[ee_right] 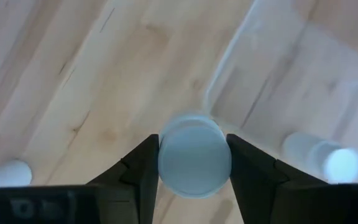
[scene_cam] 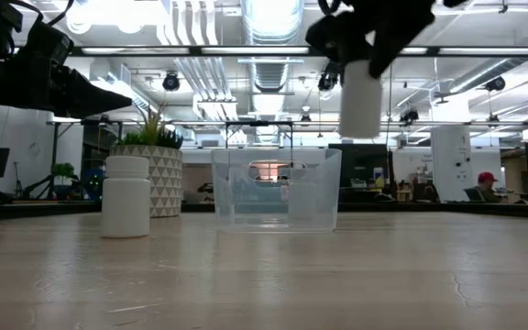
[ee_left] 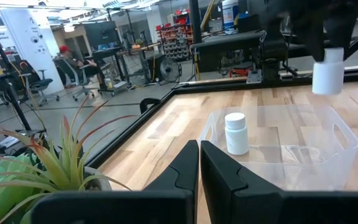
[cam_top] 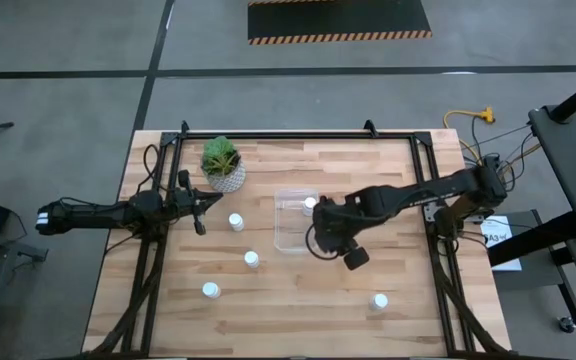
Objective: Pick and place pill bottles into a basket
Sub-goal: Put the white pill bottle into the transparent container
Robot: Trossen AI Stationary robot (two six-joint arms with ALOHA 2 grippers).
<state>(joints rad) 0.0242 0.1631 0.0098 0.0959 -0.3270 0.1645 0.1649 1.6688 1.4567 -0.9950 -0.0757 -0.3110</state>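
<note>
The basket [cam_top: 294, 222] sits near the middle of the table [cam_top: 388, 160]; one pill bottle [cam_top: 311, 203] stands inside it, toward its far right corner; the potted plant [cam_top: 223, 165] stands behind and to the left of the basket; the right gripper [cam_top: 318, 232] hangs over the basket's right wall, clamped on a raised bottle [scene_cam: 360, 99]; four bottles stand on the table: one [cam_top: 236, 222] just left of the basket, one [cam_top: 252, 260] in front of its left corner, one [cam_top: 210, 291] farther front-left, one [cam_top: 379, 301] well apart at the front right; the left gripper [cam_top: 200, 205] waits left of the plant, fingers together.
</note>
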